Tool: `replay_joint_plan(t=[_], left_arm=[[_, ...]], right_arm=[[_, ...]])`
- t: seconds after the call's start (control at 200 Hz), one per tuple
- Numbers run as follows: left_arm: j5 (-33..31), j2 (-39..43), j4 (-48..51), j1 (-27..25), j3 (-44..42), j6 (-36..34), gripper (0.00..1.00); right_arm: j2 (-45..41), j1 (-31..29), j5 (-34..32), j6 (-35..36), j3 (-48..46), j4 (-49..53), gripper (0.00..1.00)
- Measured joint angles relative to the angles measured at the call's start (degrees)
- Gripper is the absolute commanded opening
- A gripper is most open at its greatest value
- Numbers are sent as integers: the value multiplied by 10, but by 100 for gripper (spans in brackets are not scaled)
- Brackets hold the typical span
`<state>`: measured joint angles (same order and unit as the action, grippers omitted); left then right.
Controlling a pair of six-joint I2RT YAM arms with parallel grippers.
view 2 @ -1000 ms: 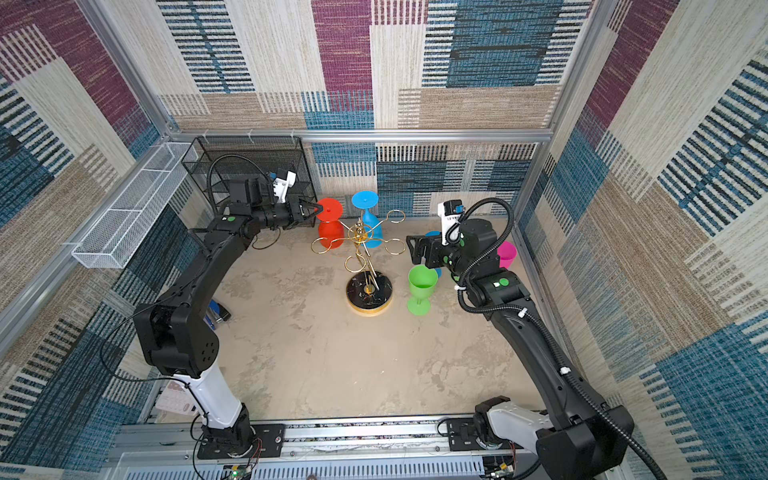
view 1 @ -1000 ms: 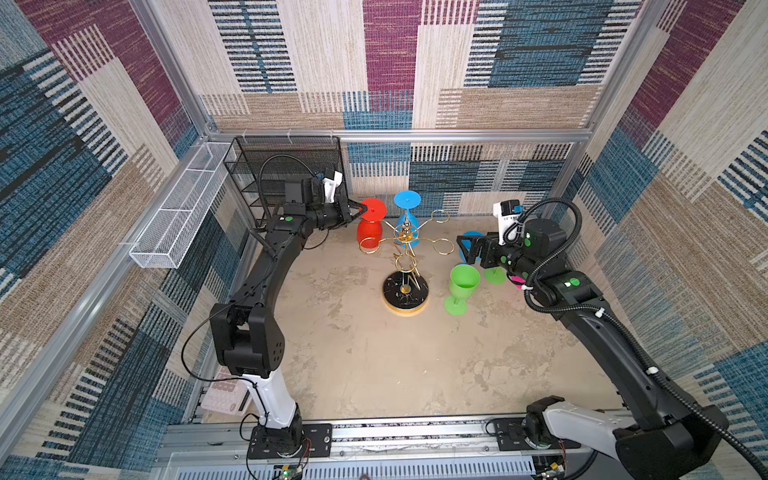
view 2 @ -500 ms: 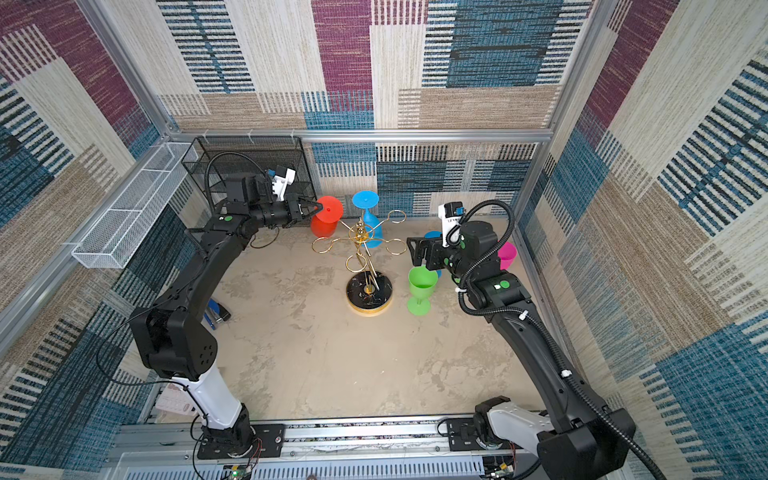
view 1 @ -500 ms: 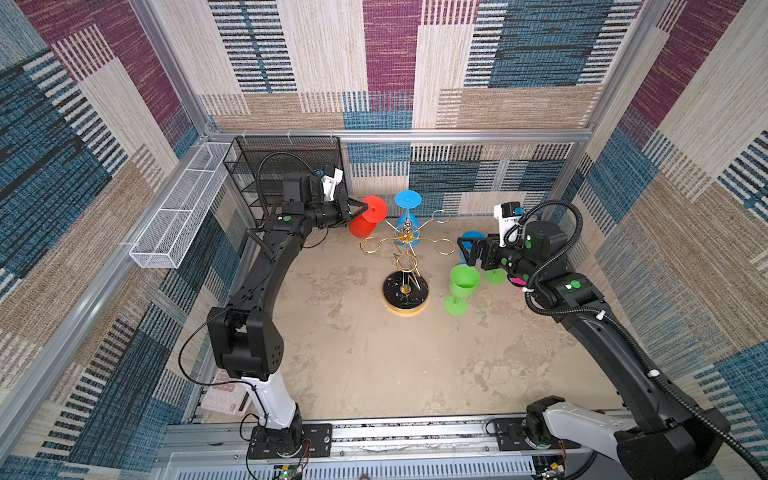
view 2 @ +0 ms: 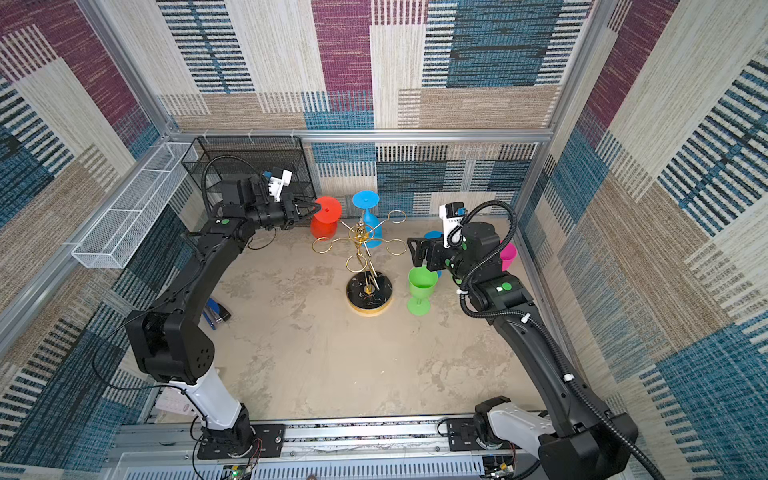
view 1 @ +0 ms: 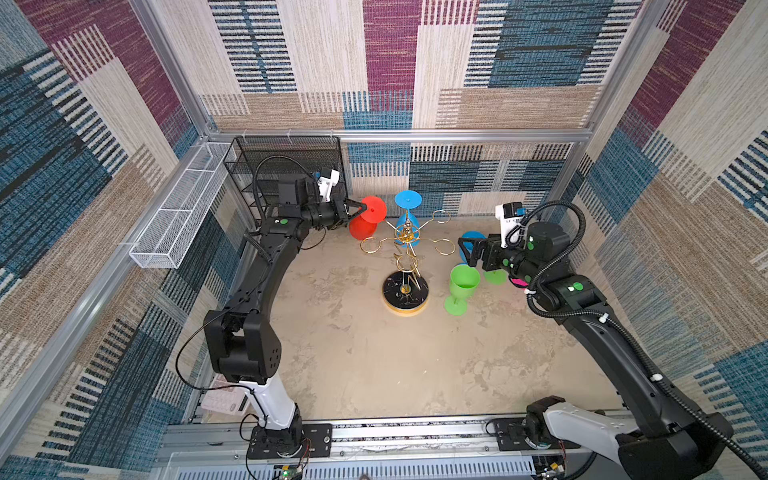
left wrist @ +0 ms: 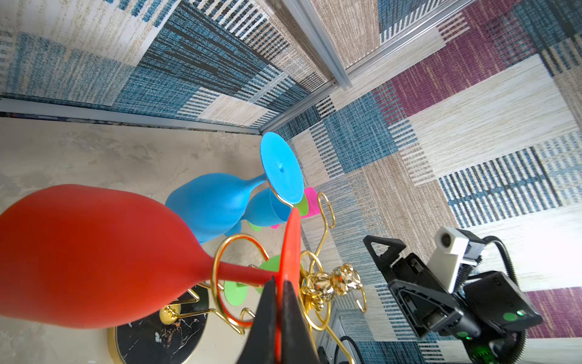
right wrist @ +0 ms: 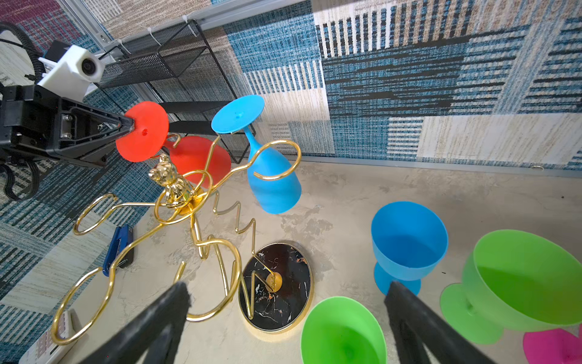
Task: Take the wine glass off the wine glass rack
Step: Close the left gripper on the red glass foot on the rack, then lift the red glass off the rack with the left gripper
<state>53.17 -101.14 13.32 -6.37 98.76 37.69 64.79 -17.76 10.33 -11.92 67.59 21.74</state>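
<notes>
L fingers [left wrist: 267, 302] clamped on foot disc of red plastic wine glass [view 1: 360, 227], which is upside-down, tilted, at far-left arm of gold wire rack [view 1: 405, 293] w/ black marbled base. R fingers [right wrist: 171, 299] wide apart, right of rack, by green plastic goblet [view 1: 463, 282].

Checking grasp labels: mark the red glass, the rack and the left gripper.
red glass [left wrist: 88, 252], left wrist view, on its bowl.
rack [view 1: 395, 293], a top view, on its black base.
left gripper [right wrist: 127, 124], right wrist view, fingertips pinching the foot.
</notes>
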Motion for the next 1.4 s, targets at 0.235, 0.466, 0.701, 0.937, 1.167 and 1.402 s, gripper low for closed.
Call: replay_joint_plan(t=[0.235, 0.466, 0.701, 0.937, 1.167, 1.402], left_arm=[[33, 7, -33, 5, -10, 41, 0], [53, 10, -23, 5, -10, 41, 0], [68, 11, -19, 3, -16, 38, 0], [72, 12, -19, -5, -19, 36, 0], [71, 12, -19, -14, -24, 31, 0], [72, 6, -18, -28, -20, 30, 0]], right_arm=[[-5, 0, 0, 0, 0, 0, 99], [-7, 0, 0, 0, 0, 0, 99], [-7, 0, 0, 0, 0, 0, 99], [-7, 0, 0, 0, 0, 0, 99], [-7, 0, 0, 0, 0, 0, 99], [-7, 0, 0, 0, 0, 0, 99]])
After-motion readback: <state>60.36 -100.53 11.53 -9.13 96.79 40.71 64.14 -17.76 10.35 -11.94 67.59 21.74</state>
